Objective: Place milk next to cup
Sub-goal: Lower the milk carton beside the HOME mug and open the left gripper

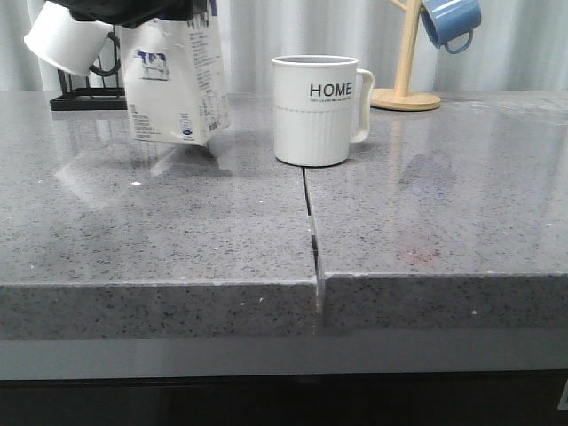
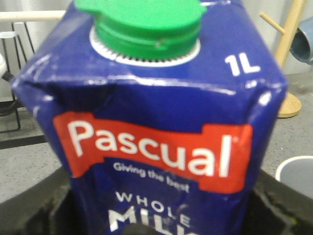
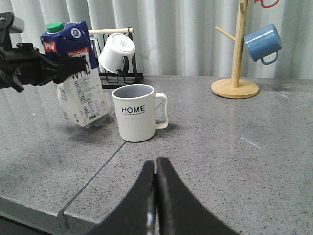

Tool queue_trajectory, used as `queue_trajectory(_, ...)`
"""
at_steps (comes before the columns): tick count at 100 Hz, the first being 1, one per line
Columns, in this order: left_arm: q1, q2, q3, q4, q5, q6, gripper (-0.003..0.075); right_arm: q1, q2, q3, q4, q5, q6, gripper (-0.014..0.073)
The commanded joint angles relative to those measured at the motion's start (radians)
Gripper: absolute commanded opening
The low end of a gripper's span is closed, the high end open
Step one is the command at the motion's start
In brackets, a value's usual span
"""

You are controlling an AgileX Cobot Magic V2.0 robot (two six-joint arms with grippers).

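Note:
The milk carton [image 1: 173,80], white with a dark blue top and a cow picture, hangs tilted to the left of the cup, its lower edge just over the table. My left gripper [image 1: 133,11] is shut on its blue upper band. The carton fills the left wrist view [image 2: 156,122], with black fingers [image 2: 29,215] at both sides. The cream "HOME" cup [image 1: 315,111] stands upright at mid table, handle to the right; it also shows in the right wrist view [image 3: 137,112]. My right gripper [image 3: 155,164] is shut and empty, high over the table well in front of the cup.
A black rack [image 1: 84,93] holding a tilted white mug [image 1: 62,40] stands behind the carton at the back left. A wooden mug tree [image 1: 406,89] with a blue mug [image 1: 453,22] stands at the back right. A seam [image 1: 311,222] splits the grey table.

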Motion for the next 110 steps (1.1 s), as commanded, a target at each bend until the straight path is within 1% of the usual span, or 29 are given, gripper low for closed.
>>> queue_trajectory(1, -0.018, -0.017, -0.053, 0.003, -0.09, 0.014, 0.0114, -0.002, -0.012, -0.022, -0.005, -0.079, -0.001, -0.0069)
queue_trajectory(18, -0.032, 0.017, -0.091, 0.003, -0.09, 0.014, 0.0114, -0.002, -0.012, -0.022, -0.005, -0.079, -0.001, -0.0069)
queue_trajectory(47, -0.047, 0.051, -0.101, 0.003, -0.093, 0.014, 0.0115, -0.002, -0.012, -0.022, -0.005, -0.079, -0.001, -0.0069)
queue_trajectory(58, -0.047, 0.052, -0.101, 0.003, -0.093, 0.014, 0.0134, -0.002, -0.012, -0.022, -0.005, -0.079, -0.001, -0.0069)
queue_trajectory(63, -0.047, 0.052, -0.101, 0.005, -0.093, 0.014, 0.0183, -0.002, -0.012, -0.022, -0.005, -0.079, -0.001, -0.0069)
queue_trajectory(68, -0.047, 0.052, -0.101, 0.005, -0.091, 0.014, 0.0265, -0.002, -0.012, -0.022, -0.005, -0.079, -0.001, -0.0069)
queue_trajectory(72, -0.047, 0.052, -0.101, 0.005, -0.083, 0.014, 0.0356, -0.002, -0.012, -0.022, -0.005, -0.079, -0.001, -0.0069)
queue_trajectory(73, -0.047, 0.052, -0.101, 0.005, -0.084, 0.014, 0.0389, -0.002, -0.012, -0.022, -0.005, -0.079, -0.001, -0.0069)
queue_trajectory(75, -0.047, 0.052, -0.101, 0.005, -0.078, 0.014, 0.0423, -0.002, -0.012, -0.022, -0.005, -0.079, -0.001, -0.0069)
queue_trajectory(76, -0.047, 0.052, -0.101, 0.005, -0.075, 0.014, 0.0456, -0.002, -0.012, -0.022, -0.005, -0.079, -0.001, -0.0069)
queue_trajectory(80, -0.047, 0.052, -0.101, 0.003, -0.073, 0.014, 0.0552, -0.002, -0.012, -0.022, -0.005, -0.079, -0.001, -0.0069)
queue_trajectory(87, -0.047, 0.052, -0.101, 0.0, -0.071, 0.014, 0.0668, -0.002, -0.012, -0.022, -0.005, -0.079, -0.001, -0.0069)
queue_trajectory(92, -0.047, 0.052, -0.101, 0.0, -0.071, 0.014, 0.07, -0.002, -0.012, -0.022, -0.005, -0.079, -0.001, -0.0069)
queue_trajectory(110, -0.047, 0.046, -0.101, 0.0, -0.069, 0.014, 0.0664, -0.002, -0.012, -0.022, -0.005, -0.079, -0.001, -0.0069)
